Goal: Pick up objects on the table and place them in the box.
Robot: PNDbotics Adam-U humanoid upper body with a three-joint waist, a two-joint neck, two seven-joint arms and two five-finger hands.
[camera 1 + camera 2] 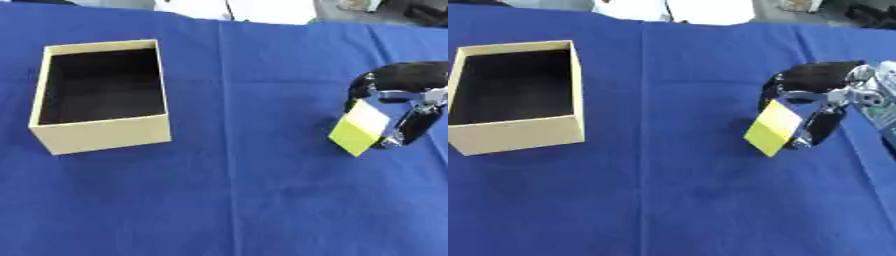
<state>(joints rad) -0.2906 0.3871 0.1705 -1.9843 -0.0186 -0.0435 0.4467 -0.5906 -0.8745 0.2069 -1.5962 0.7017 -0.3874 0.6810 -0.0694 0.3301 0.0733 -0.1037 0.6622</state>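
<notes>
While its fingers curl round a blank yellow block (360, 128), the right robot hand (404, 105) sits well right of the box (103, 134)

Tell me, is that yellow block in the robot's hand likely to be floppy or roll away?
Probably neither. The yellow block keeps flat faces and straight edges in the right hand, so it looks stiff. Its boxy shape suggests it would sit still, not roll, inside the box.

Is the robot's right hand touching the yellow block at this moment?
Touching: in the right eye view the right hand has fingers curled round the yellow block, holding it tilted.
</notes>
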